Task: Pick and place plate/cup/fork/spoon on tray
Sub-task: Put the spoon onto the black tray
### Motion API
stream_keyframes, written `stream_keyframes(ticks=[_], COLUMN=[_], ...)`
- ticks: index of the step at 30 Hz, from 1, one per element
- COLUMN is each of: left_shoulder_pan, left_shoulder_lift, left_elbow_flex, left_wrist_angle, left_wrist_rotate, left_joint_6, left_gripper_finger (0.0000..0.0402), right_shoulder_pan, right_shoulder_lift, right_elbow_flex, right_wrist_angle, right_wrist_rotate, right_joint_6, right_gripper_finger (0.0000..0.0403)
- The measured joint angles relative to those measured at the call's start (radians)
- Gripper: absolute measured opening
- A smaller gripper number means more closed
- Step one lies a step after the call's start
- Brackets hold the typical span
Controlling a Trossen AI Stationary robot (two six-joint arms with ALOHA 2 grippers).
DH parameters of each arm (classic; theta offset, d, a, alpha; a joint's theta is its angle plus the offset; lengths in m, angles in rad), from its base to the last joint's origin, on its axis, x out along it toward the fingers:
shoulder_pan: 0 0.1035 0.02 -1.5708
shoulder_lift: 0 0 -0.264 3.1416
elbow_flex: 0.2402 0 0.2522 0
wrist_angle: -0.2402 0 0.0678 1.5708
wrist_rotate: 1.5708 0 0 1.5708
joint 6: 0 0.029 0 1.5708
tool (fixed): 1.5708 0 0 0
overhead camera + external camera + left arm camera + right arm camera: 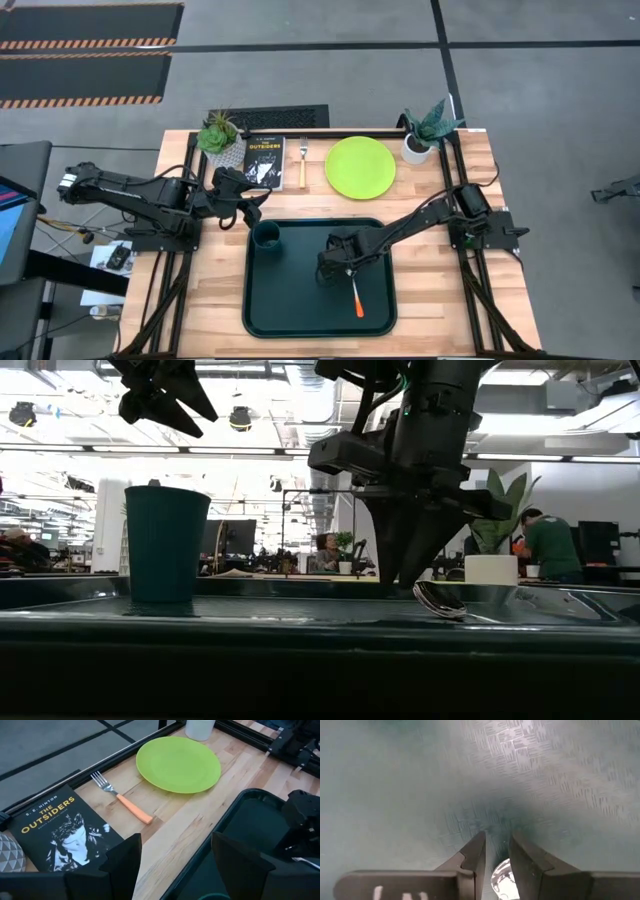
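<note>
On the tray point(290, 310), toward its right half, the spoon point(355, 297) lies with its silver bowl under the right gripper point(340, 268) and its orange-red handle running away from the fingers toward the tray's near rim, slightly slanted. The right wrist view shows the right gripper's fingers point(474, 856) narrowed to a thin gap with the spoon's shiny bowl point(505, 877) seated between them; the low view shows that bowl point(440, 600) resting on the tray floor directly below the gripper point(425, 575). So the fingers stand about half closed around the spoon at its bowl end, and I judge the spoon set down but not yet let go.

Left of the spoon on the same tray, near the far-left corner, the cup point(266, 236) stands upright. Just beyond that corner the left gripper point(250, 208) hovers with its fingers point(122, 857) partly open and holding nothing.

Beyond the tray's far rim, on the bare desk point(450, 320), lie the remaining pieces: the fork point(303, 165), its long axis pointing away from the tray with tines at the far end, and the plate point(360, 167) just to the fork's right. The fork sits beside a black book point(264, 160) and nearer the left arm, which looks best placed to take it.
</note>
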Motion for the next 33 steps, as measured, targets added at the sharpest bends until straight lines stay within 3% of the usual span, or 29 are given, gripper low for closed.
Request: stream_keyframes(ticks=[8,33], left_shoulder_pan=[0.000,0.000], left_shoulder_lift=[0.000,0.000], left_elbow_flex=[0.000,0.000], left_wrist_angle=[0.000,0.000], left_wrist_rotate=[0.000,0.000], left_joint_6=[0.000,-0.007], left_gripper_finger=[0.0229,0.0229], right_shoulder_pan=[0.007,0.033], right_shoulder_lift=[0.000,0.000], right_elbow_flex=[0.013,0.004], right_wrist_angle=[0.070,0.011], right_wrist_rotate=[0.003,0.002], right_joint_6=[-0.005,0.045], right_gripper_finger=[0.0108,0.0108])
